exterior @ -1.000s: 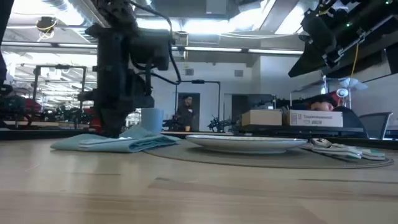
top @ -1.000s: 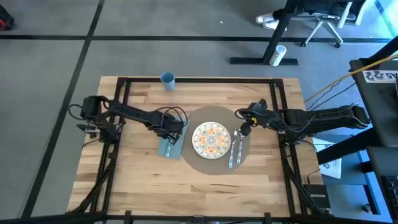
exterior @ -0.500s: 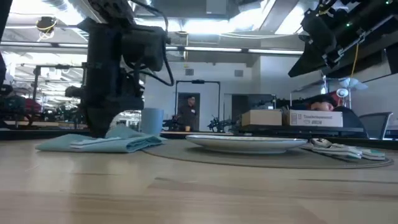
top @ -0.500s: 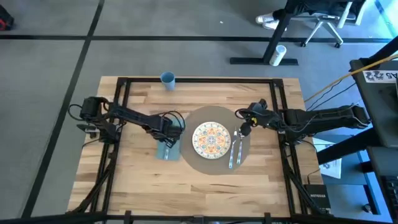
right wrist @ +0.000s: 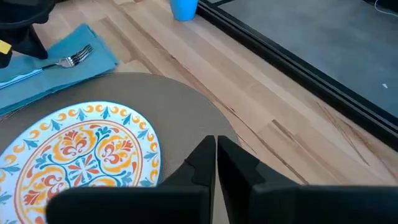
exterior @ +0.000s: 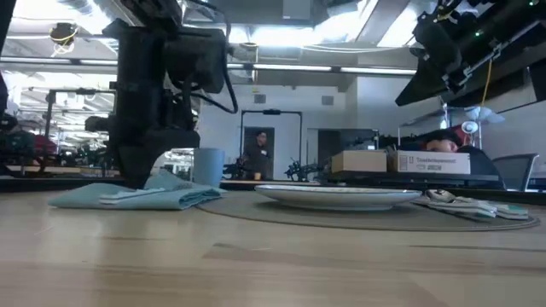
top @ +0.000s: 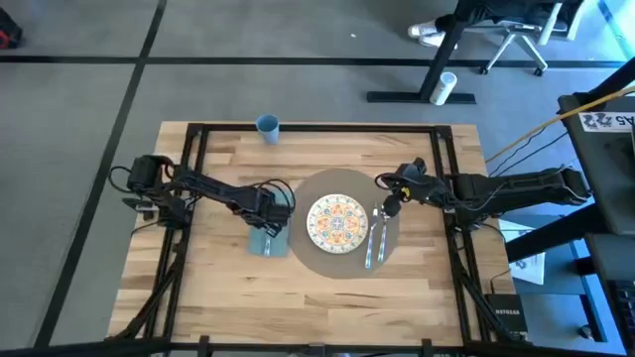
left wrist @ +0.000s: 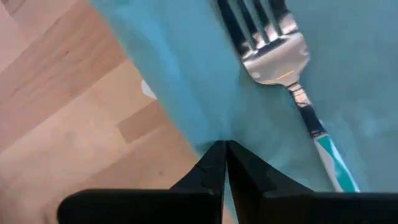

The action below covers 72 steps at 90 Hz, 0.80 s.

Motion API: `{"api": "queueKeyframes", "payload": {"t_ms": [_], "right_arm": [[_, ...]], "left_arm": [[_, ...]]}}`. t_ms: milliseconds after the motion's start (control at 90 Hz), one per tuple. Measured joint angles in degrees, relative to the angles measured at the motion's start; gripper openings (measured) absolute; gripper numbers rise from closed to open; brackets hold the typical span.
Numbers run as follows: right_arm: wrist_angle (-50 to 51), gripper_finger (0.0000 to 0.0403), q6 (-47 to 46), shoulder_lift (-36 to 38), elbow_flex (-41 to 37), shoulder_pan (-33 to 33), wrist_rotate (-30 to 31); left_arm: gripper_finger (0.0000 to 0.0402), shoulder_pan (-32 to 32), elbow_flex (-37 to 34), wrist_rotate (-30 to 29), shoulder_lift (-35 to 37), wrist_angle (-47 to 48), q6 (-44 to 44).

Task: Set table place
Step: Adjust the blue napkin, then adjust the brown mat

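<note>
A teal napkin [top: 266,241] lies flat on the table [top: 208,278], just left of the round grey-brown placemat [top: 342,184]. A fork [left wrist: 273,43] with a teal handle lies on the napkin. My left gripper [top: 270,214] is down on the napkin's left edge, shut on its cloth. A patterned plate [top: 337,223] sits in the middle of the placemat. More cutlery [top: 374,241] lies on the placemat to the plate's right. My right gripper [top: 390,206] hangs shut above the placemat's far right part, holding nothing. My left gripper pinches the napkin's cloth [left wrist: 214,134] between its two fingertips, close to the edge that borders bare wood. The fingers come from above, slanting in from the table's left. The cloth puckers slightly at the fingertips. The napkin [exterior: 136,198] lies on the table with the fork on top.
A blue cup [top: 267,125] stands at the table's far edge, behind the napkin. The black frame [top: 189,149] runs along the table's edges. There is bare wood to the napkin's left and along the near side.
My left gripper has moved toward the table's left edge, staying shut and low. The napkin with the fork on it has slid along the table the same way, off the placemat's rim.
</note>
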<state>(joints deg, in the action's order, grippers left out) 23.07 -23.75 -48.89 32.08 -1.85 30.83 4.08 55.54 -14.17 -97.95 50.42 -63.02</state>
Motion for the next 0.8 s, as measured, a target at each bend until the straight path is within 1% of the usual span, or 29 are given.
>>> {"api": "queueKeyframes", "payload": {"t_ms": [289,444,533,644,733,800], "right_arm": [[0.0,0.0003,0.0,-0.02,0.0,0.0,0.0],[0.0,0.0003,0.0,0.0,0.0,0.0,0.0],[0.61,0.0003,0.0,-0.01,0.0,0.0,0.0],[3.37,0.0003,0.0,-0.41,0.0,0.0,0.02],[5.03,0.0003,0.0,-1.48,0.0,0.0,0.0],[3.8,0.0003,0.0,-2.94,0.01,0.0,-0.03]], "left_arm": [[0.0,1.68,2.2,-0.25,0.02,0.51,-1.03],[0.0,2.01,4.74,-0.68,0.04,0.45,-0.7],[0.0,2.4,6.75,-1.18,0.04,0.43,1.24],[0.0,3.11,8.98,-3.16,0.09,-0.89,4.81],[0.0,3.47,9.46,-3.69,0.09,-4.97,9.04],[0.0,3.43,9.48,-3.69,0.09,-8.93,12.79]]}}
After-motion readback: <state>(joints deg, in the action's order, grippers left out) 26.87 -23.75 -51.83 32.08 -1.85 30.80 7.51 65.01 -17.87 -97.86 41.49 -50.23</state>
